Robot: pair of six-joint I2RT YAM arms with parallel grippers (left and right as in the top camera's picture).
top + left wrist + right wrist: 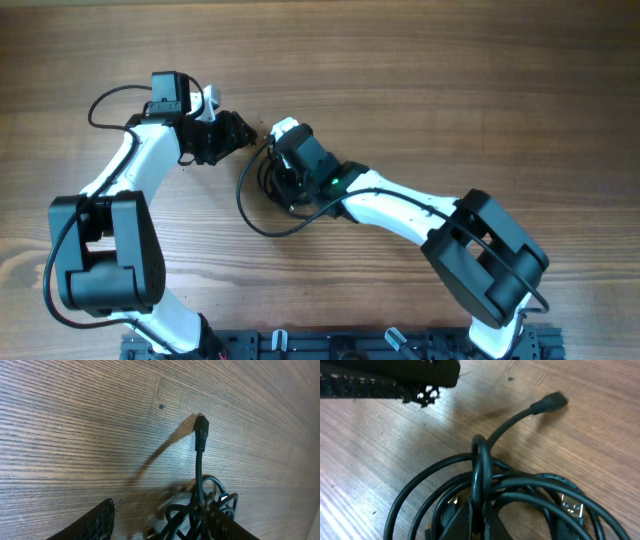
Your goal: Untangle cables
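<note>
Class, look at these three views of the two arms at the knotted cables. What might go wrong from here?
1. One strand is wound around the cables; a pull by the shut right gripper may tighten the knot rather than loosen it.
2. The free plug juts out and may snag on a loop if drawn through.
3. The left gripper, open, sits close beside the right one, so they may collide.

The cables [270,183] lie looped, seemingly tangled, beside the right arm [390,205].
</note>
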